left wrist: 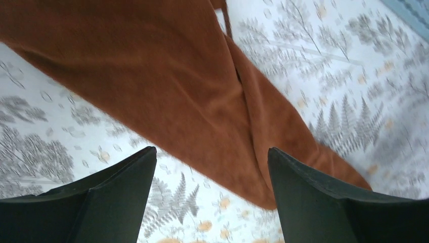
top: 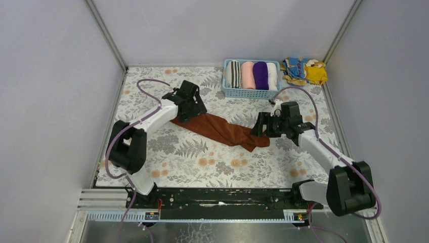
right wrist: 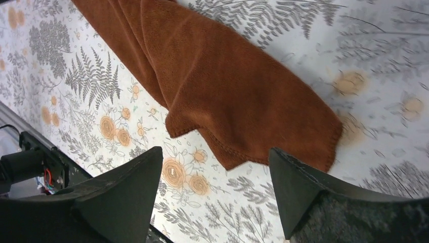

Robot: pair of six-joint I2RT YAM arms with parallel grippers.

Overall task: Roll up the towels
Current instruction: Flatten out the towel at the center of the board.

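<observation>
Evidently, the towel (top: 220,130) was seen bunched between left tool (left wrist: 211,154) and right tool (right wrist: 216,154), both opened; flattening was advised first.

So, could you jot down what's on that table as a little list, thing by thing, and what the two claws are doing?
Brown towel: loose and bunched on the flowered table, not rolled
Left gripper: open, over the towel's left end, holding nothing
Right gripper: open, over its right end, holding nothing
Blue basket: at the far edge, holding four rolled towels
In it, left to right: striped towel, pink towel, purple towel, white towel
Patterned cloth: yellow and blue, crumpled right of the basket
</observation>
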